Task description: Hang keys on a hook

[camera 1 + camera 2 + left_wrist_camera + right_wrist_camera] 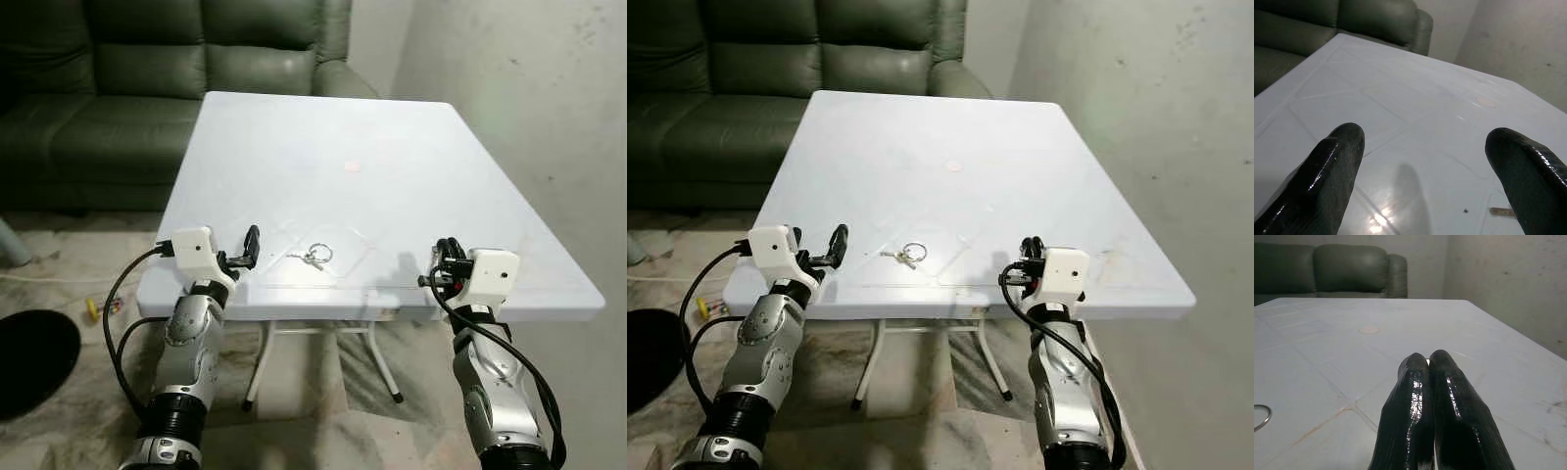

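A small set of keys on a metal ring lies on the white table near its front edge. My left gripper hovers over the table's front left part, a short way left of the keys, with its two fingers wide apart and nothing between them. At the front right edge is my right gripper, its fingers pressed together on nothing. The key ring shows at the edge of the right wrist view. No hook can be made out.
A dark green sofa stands behind the table on the left. A plain grey wall runs along the right. A pale pink spot marks the tabletop. A black round object and a cable lie on the floor at left.
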Available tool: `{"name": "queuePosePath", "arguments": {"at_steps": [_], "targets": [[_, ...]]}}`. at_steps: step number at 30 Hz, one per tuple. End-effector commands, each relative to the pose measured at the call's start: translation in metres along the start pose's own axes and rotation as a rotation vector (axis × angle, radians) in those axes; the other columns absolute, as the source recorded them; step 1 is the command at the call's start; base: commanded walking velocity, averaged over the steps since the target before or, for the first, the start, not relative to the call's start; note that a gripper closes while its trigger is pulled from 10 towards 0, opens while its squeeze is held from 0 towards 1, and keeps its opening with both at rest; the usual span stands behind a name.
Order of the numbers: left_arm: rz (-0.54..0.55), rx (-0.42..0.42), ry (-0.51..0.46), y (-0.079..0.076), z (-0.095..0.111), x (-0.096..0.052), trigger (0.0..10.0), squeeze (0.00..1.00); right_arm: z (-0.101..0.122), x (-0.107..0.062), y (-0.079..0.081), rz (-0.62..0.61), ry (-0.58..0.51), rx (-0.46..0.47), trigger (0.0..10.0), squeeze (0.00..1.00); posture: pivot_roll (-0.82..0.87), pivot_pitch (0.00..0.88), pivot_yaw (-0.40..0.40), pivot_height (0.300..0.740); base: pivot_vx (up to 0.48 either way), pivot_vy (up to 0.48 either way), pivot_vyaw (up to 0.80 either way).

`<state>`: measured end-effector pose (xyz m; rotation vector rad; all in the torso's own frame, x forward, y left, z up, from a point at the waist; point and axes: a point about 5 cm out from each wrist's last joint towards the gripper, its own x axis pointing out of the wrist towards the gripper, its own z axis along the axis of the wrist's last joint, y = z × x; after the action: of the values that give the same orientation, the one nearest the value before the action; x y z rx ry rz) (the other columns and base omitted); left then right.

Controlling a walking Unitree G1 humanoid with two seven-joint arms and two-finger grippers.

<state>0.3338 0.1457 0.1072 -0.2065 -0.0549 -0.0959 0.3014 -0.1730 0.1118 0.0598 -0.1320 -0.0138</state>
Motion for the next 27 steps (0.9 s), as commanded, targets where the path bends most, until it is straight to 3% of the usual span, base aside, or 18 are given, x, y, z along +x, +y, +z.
{"name": "queuePosePath", "arguments": {"at_steps": [1, 27], "targets": [[0.002, 0.013, 0.003, -0.0002, 0.0006, 0.0003, 10.0, 0.00, 0.0005, 0.0013, 0.0009, 0.002, 0.001, -0.002, 10.0, 0.00, 0.06, 0.000, -0.061, 0.740, 0.000, 0.000, -0.78], [0.004, -0.004, 0.026, -0.0022, -0.0016, -0.0015, 10.0, 0.00, -0.0009, -0.0037, -0.0002, -0.005, 0.014, -0.004, 10.0, 0.00, 0.05, 0.000, -0.065, 0.740, 0.000, 0.048, -0.78]]}}
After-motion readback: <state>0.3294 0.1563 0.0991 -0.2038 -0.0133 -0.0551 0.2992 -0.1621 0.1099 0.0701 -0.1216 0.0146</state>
